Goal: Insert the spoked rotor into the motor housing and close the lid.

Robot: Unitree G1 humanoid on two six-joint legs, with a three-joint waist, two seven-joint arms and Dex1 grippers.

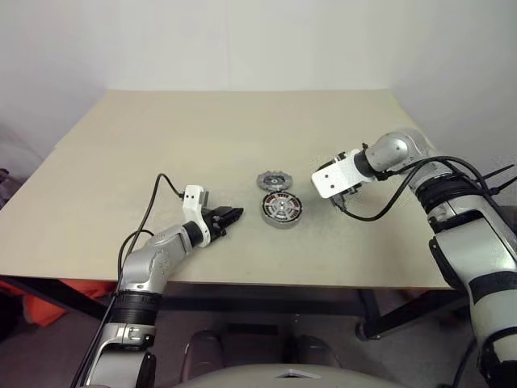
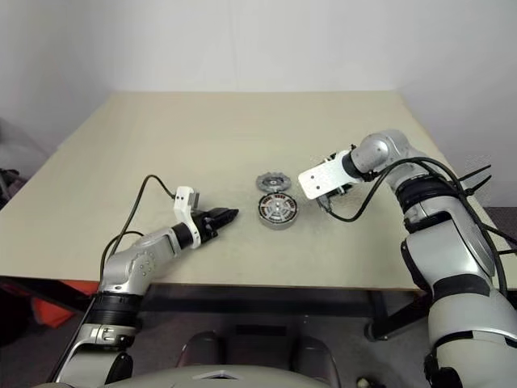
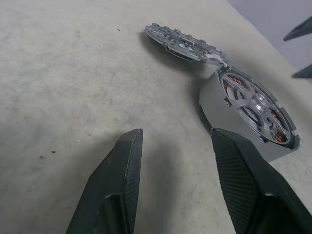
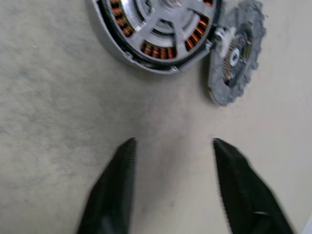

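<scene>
1. Since the rotor (image 4: 163,24) already sits in the housing (image 1: 281,210) near the table's (image 1: 121,162) middle, what is left is the lid (image 1: 273,180), a thin, stiff, notched metal disc that looks light and lies open just behind the housing, joined at one edge.
2. Its free rim looks like the best place to grip.
3. The right gripper (image 4: 173,161) hovers beside both with its fingers apart and empty.
4. The left gripper (image 1: 229,217) rests near the housing's other side, half spread, holding nothing.

no legible text, labels or numbers
</scene>
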